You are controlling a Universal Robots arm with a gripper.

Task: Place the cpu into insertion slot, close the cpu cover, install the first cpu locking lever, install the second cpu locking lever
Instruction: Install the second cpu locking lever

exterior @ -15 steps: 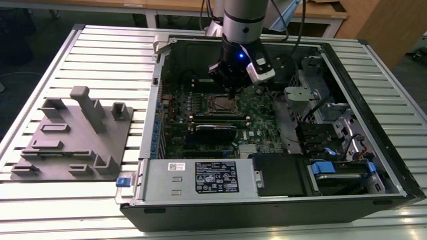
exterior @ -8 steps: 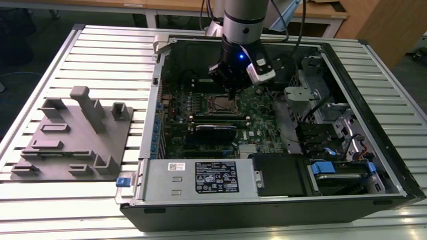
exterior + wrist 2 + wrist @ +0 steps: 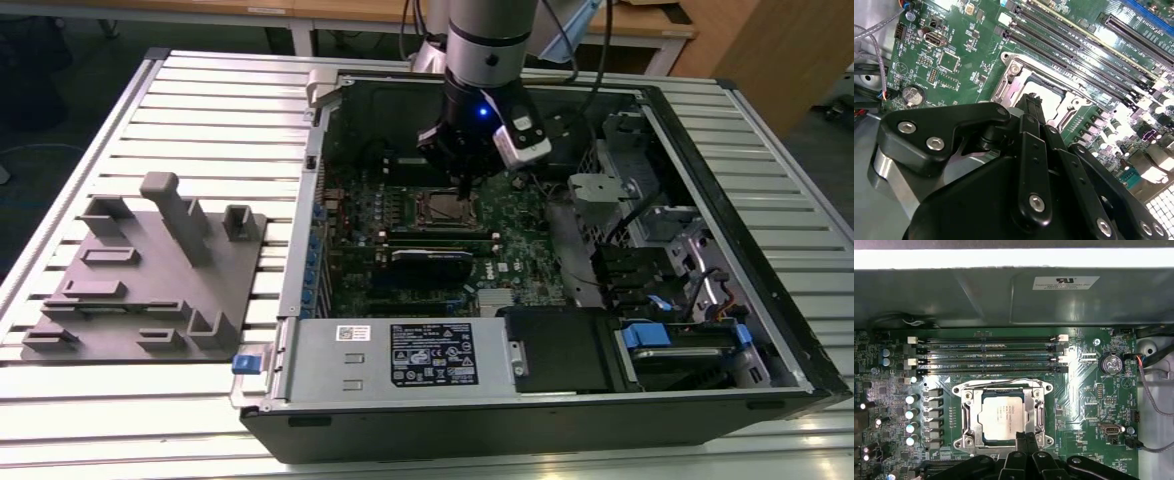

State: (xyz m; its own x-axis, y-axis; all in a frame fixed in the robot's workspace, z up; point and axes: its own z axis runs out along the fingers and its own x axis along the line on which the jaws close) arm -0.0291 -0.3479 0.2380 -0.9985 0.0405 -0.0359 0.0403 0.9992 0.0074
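Exterior view first: the arm reaches down into the open computer case [image 3: 747, 300] lying on the slatted tabletop [image 3: 214, 110], and the tool [image 3: 463, 183] hangs right over the insertion slot [image 3: 441, 208] in the middle of the green motherboard [image 3: 521, 235]. Off to the exterior view's left sits a grey fixture tray [image 3: 147, 270], well apart from the action. The socket reads as a silvery square with something pale in its centre.

Now the second wrist view: the tool's [image 3: 1030, 102] black fingers [image 3: 1033, 112] look pressed together into one narrow tip, nothing pinched between them, and that tip sits at the near edge of the socket [image 3: 1049, 95]. The long black memory slots [image 3: 1079, 50] run just beyond it. Whether the tip actually touches metal, I can't say from here.

First wrist view, and this is the telling one: the cpu [image 3: 1000, 415] is lying flat inside the socket [image 3: 969, 412], silver-grey top up. The cpu cover [image 3: 1029, 402] looks folded down around it, its window framing the chip. A thin wire lever [image 3: 1004, 384] runs along the far side of the frame by the memory slots [image 3: 989, 355]. The tool's closed fingertips [image 3: 1026, 440] meet the near edge of the frame.

My read: placement done, cover down. Whether either locking lever is fully hooked is too fine to tell, so the lever steps look like the work in hand.
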